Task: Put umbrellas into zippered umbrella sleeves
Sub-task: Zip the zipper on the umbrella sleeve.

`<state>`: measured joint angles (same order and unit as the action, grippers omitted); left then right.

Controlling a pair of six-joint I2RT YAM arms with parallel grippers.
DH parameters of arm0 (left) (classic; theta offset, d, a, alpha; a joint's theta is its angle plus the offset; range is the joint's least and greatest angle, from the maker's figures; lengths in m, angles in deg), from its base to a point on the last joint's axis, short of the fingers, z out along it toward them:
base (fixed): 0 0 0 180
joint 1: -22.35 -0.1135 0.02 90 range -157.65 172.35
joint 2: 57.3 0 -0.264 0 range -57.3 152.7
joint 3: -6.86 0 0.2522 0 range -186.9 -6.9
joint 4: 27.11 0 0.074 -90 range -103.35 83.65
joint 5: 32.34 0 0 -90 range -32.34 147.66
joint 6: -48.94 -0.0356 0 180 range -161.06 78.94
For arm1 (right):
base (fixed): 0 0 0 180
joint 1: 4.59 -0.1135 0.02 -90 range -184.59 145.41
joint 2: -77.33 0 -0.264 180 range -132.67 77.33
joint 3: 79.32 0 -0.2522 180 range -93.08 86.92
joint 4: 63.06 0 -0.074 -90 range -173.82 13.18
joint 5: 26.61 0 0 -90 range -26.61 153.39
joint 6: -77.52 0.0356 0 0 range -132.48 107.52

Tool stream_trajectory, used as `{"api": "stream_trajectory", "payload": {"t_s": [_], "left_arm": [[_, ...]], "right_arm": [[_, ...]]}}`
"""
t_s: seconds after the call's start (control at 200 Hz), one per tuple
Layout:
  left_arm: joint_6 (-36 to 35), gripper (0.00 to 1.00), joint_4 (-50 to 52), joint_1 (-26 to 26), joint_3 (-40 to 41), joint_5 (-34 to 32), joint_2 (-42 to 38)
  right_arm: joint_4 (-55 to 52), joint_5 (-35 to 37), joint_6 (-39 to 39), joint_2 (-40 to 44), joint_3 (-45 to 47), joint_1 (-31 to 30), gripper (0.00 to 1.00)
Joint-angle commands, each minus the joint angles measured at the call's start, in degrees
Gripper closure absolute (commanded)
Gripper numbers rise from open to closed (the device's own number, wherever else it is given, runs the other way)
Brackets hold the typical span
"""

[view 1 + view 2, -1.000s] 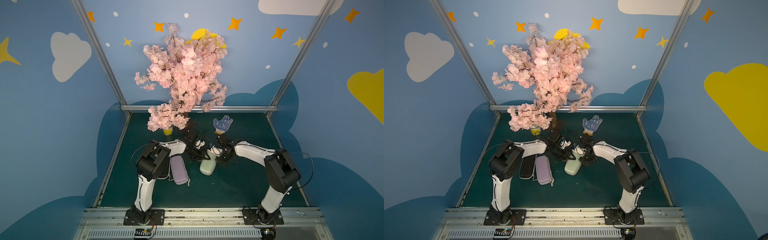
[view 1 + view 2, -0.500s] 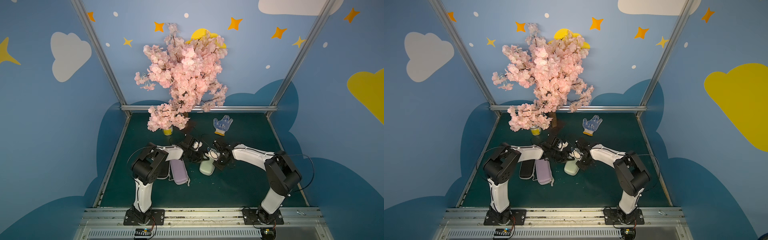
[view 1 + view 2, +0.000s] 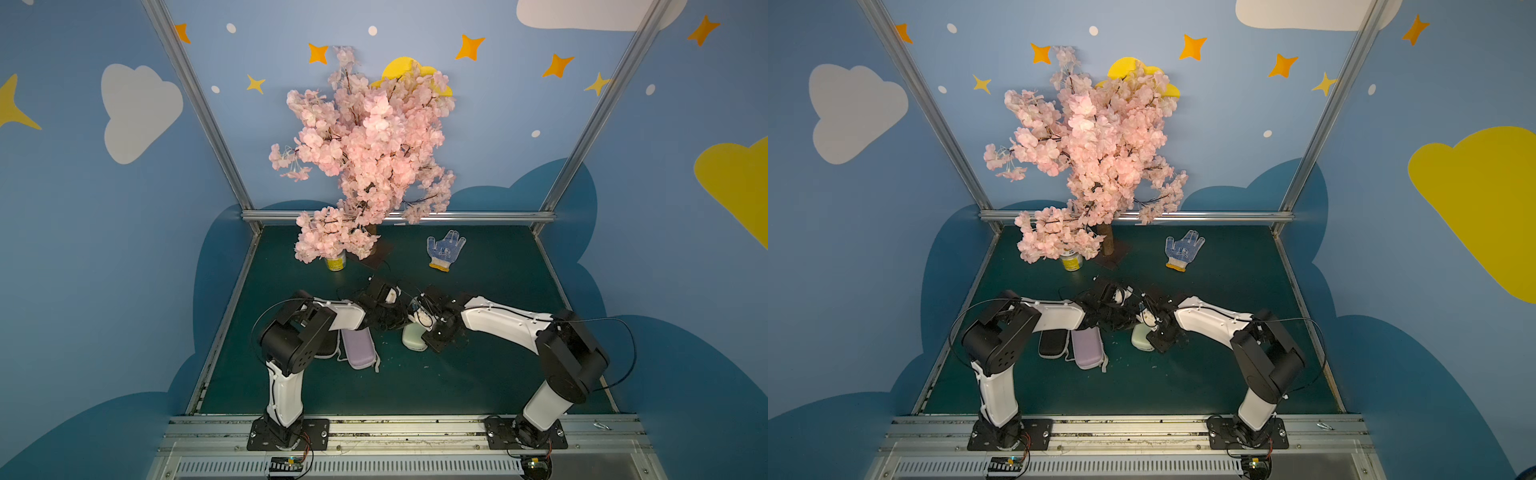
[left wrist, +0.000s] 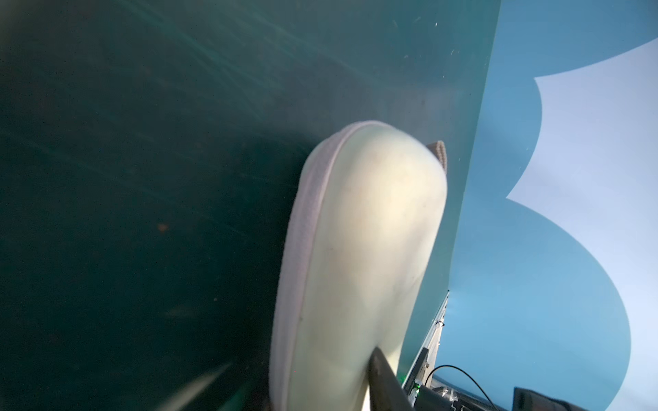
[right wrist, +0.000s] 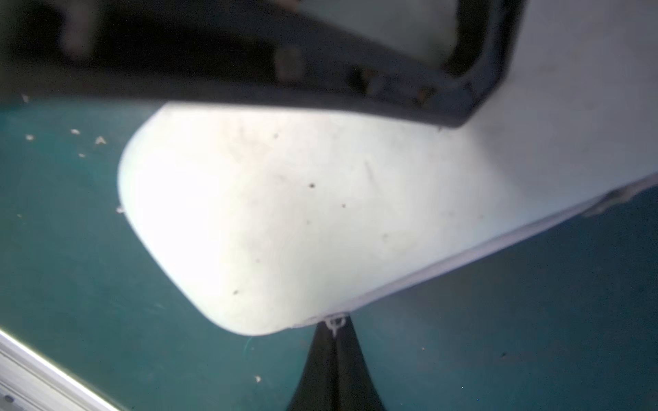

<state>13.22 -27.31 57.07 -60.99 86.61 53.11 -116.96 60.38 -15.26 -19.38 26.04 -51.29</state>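
Top views: bright, even overhead light, sharp, soft shadows on the green mat (image 3: 478, 374); lines bend twd the edges, wide lens. Left wrist: dim, mat streaky w/ blur. Right wrist: off-white sleeve (image 5: 285, 213) blown out by glare, nearest dark hardware totally out of focus.

At the right hand (image 5: 334, 329), whose fingers are matt black plastic, the off-white sleeve (image 5: 285, 213) has a smooth, satin hard shell, faintly scuffed and specked dark. Its zip edge (image 4: 302, 249) is ribbed woven cloth. Under that hand the worktop (image 5: 106, 302) is matt green, finely scratched, dotted with pale crumbs. Farther from it, the lavender sleeve (image 3: 357, 349) looks matt.
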Motion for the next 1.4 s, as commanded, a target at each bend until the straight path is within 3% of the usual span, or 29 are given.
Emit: {"api": "stream_trajectory", "payload": {"t_s": [0.0, 0.496, 0.841, 1.166, 1.281, 1.392], "left_arm": [[7.18, 0.66, 8.74, 1.11, 3.88, -13.99, 4.90], [13.95, 0.67, 5.18, 4.84, 7.04, -23.91, 3.66], [27.31, 0.66, -6.80, 10.49, 13.33, -28.41, 1.68], [27.59, 0.54, -3.79, 12.97, 17.67, -28.95, -8.55], [25.19, 0.50, -0.35, 13.36, 18.70, -28.43, -13.68], [19.32, 0.46, 9.01, 12.77, 17.19, -29.56, -20.99]], "right_arm": [[-1.84, -10.70, 0.81, 0.91, -0.68, -5.37, 1.00], [8.23, -16.59, 12.12, 9.76, 11.10, -6.61, 1.00], [28.02, -19.22, 33.44, 15.95, 19.59, -1.38, 1.00], [15.06, -13.52, 25.42, 18.29, 17.85, 9.07, 1.00], [13.65, -12.15, 23.06, 15.74, 15.48, 11.07, 1.00], [11.78, -8.51, 20.09, 13.98, 13.07, 11.93, 1.00]]}}
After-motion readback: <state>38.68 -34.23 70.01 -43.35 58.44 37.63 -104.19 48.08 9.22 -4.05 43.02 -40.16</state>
